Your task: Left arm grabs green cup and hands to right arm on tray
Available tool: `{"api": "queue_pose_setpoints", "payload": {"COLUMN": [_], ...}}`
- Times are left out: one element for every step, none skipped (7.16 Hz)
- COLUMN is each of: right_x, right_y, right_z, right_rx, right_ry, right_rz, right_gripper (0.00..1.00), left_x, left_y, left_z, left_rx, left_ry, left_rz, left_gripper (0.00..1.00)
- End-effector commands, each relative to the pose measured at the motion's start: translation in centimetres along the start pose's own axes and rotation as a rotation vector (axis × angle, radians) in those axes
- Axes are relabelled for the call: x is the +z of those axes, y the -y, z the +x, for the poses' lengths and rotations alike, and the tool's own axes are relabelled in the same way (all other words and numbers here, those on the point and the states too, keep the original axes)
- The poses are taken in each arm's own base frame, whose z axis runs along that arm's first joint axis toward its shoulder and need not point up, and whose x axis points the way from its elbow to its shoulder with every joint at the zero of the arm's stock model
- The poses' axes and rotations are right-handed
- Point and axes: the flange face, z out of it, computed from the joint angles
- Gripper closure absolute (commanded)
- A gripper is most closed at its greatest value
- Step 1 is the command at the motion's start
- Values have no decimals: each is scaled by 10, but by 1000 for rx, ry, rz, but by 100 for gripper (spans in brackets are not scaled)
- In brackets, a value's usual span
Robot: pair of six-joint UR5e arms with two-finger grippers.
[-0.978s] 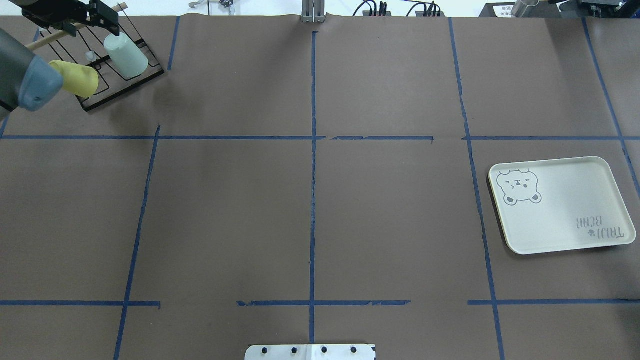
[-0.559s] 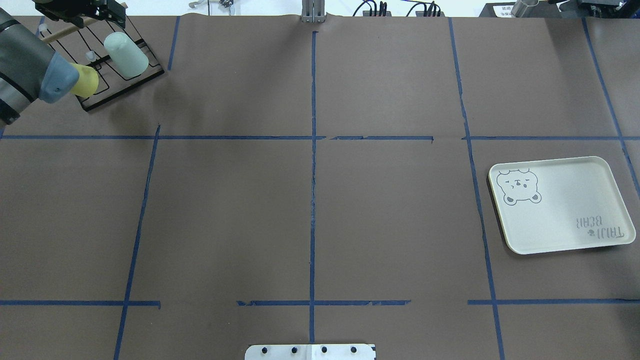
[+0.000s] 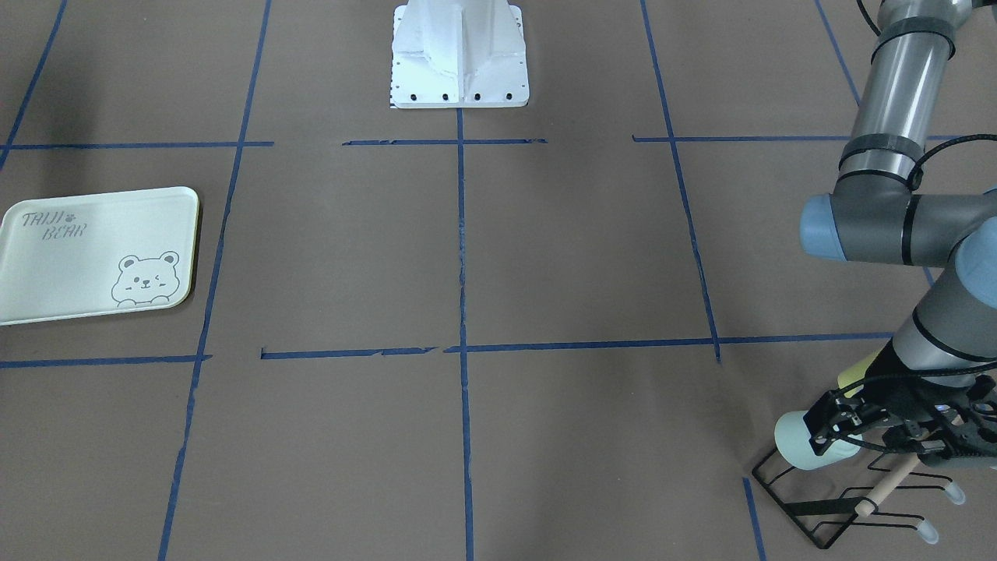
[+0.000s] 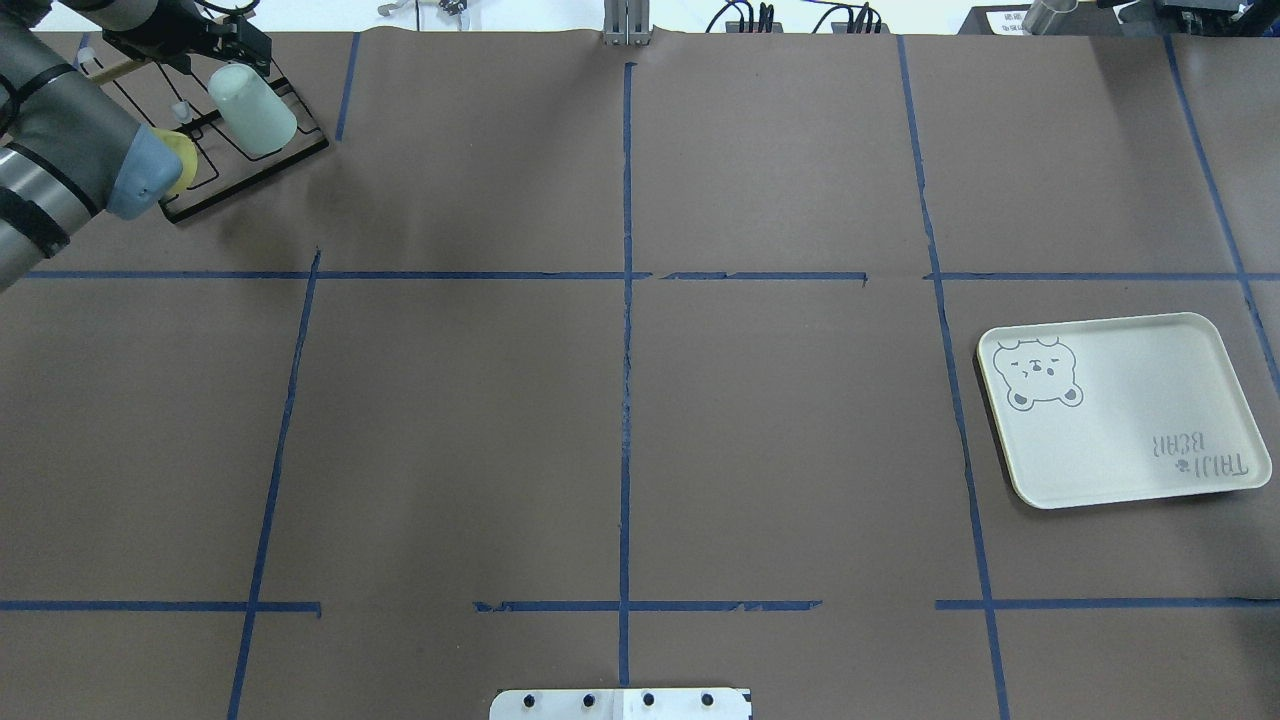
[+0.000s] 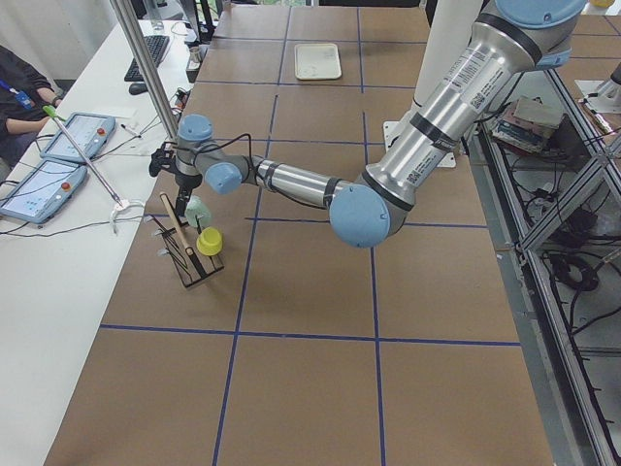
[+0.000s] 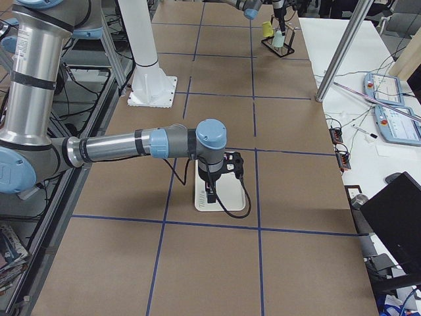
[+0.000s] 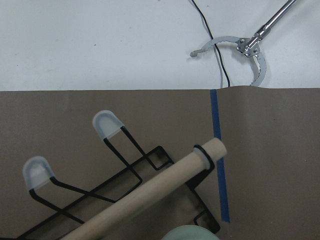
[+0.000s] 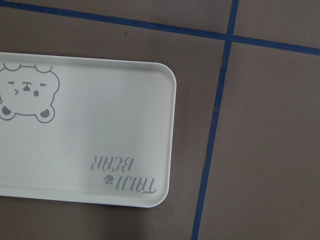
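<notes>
Overhead, far left: left arm (image 4: 55, 150) reaches into the far-left corner of the counter (image 4: 450, 420), with the left claw (image 4: 235, 45) right at the upper end of the green cup (image 4: 252, 108). In the front-facing view the black linkage overlaps the cup, and that claw is wide open. Green cup sits tilted on the black wire rack (image 4: 250, 182), on the rack's side toward the counter's middle. Left wrist cam catches only its rim at the bottom edge. It also shows a wooden rod (image 7: 150, 195) lying diagonally across the rack and two prongs with clear caps (image 7: 106, 123). Yellow cup (image 4: 184, 160) is on the same rack, robot-side of the green one, mostly hidden behind the arm's blue joint cap (image 4: 140, 185). Middle: brown counter crossed by a blue tape grid (image 4: 626, 400), robot base plate (image 4: 620, 703) at the near edge. Right: tray (image 4: 1130, 400) lies flat, well apart from the rack. Its bear drawing (image 4: 1038, 372) is at the left end and the TAIJI BEAR lettering (image 4: 1205, 458) at the near-right corner. Right arm (image 6: 118, 146), seen from the right-side cam, is stretched out with the right claw (image 6: 209, 194) pointing down over the tray. Its wrist cam shows just tray and tape, and that claw is wide open too.
</notes>
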Motion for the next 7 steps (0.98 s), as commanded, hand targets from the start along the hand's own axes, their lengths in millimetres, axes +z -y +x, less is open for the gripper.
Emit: {"api": "queue_pose_setpoints", "payload": {"right_x": [0, 0, -1, -1, -1, -1, -1], "right_y": [0, 0, 0, 0, 0, 0, 0], "right_z": [0, 0, 0, -1, 0, 0, -1], "right_rx": [1, -1, 1, -2, 0, 0, -2], "right_ry": [0, -1, 1, 1, -1, -1, 1], "right_rz": [-1, 1, 2, 2, 3, 3, 2], "right_gripper": [0, 0, 0, 0, 0, 0, 0], "left_x": [6, 10, 11, 12, 12, 12, 12], "left_y": [-7, -11, -12, -13, -14, -14, -14], "left_z": [2, 1, 2, 3, 7, 7, 7], "left_rx": [1, 2, 2, -2, 1, 3, 3], "left_ry": [-1, 2, 1, 1, -2, -3, -3], "left_rz": [-14, -20, -24, -26, -27, -28, -28], "left_gripper": [0, 0, 0, 0, 0, 0, 0]}}
